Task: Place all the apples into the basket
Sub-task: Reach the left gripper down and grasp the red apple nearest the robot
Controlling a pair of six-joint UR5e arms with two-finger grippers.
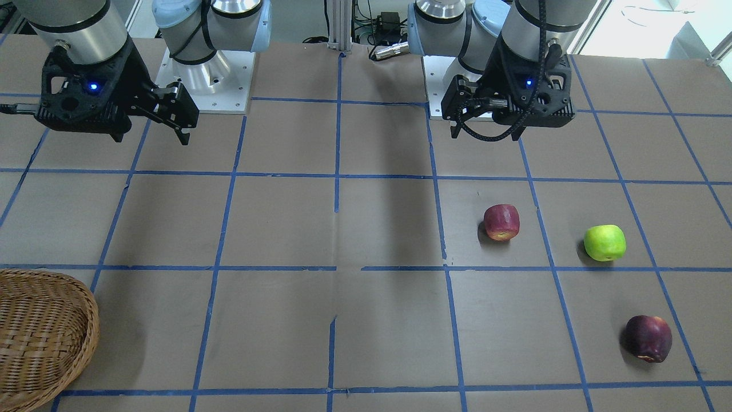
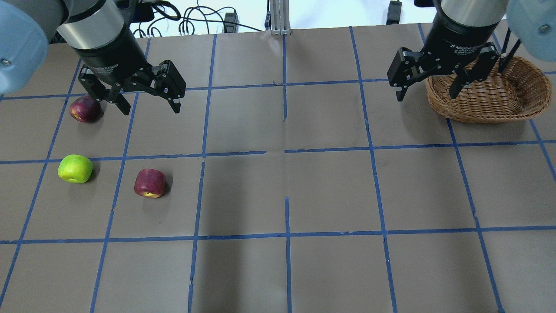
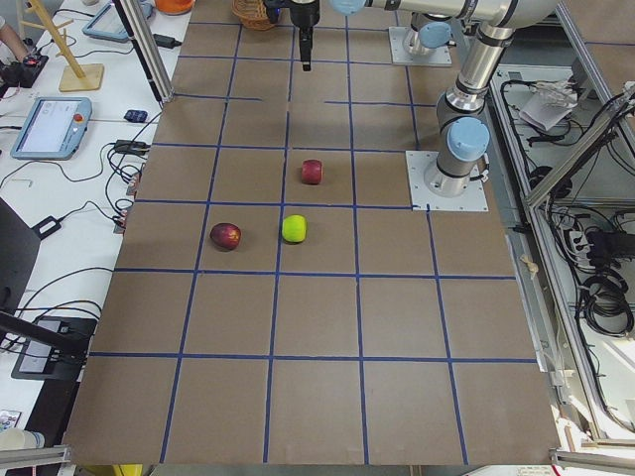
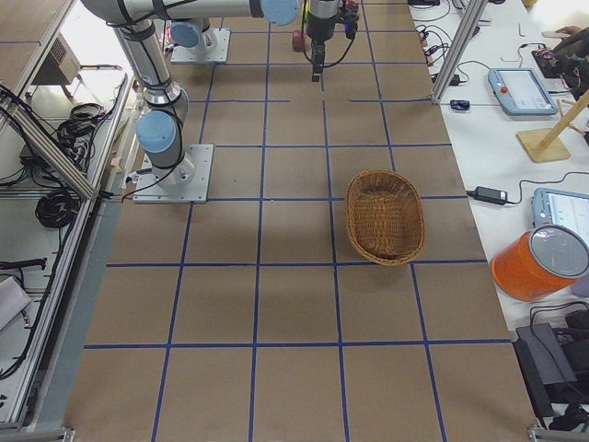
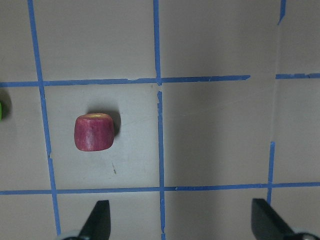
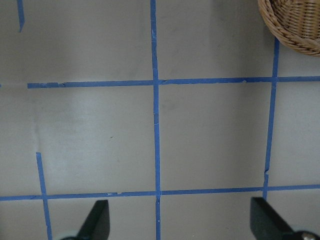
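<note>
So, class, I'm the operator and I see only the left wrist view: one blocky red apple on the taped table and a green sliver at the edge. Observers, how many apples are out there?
Observer: Three. Besides the medium red apple, a bright lime green apple and a dark maroon apple lie on the table.
Operator: Where is the basket?
Observer: The oval woven wicker basket sits empty on the robot's far right, across the table from the apples.
Operator: Is the other gripper free?
Observer: Yes. The right gripper hangs open above the table near the basket, holding nothing.
</note>
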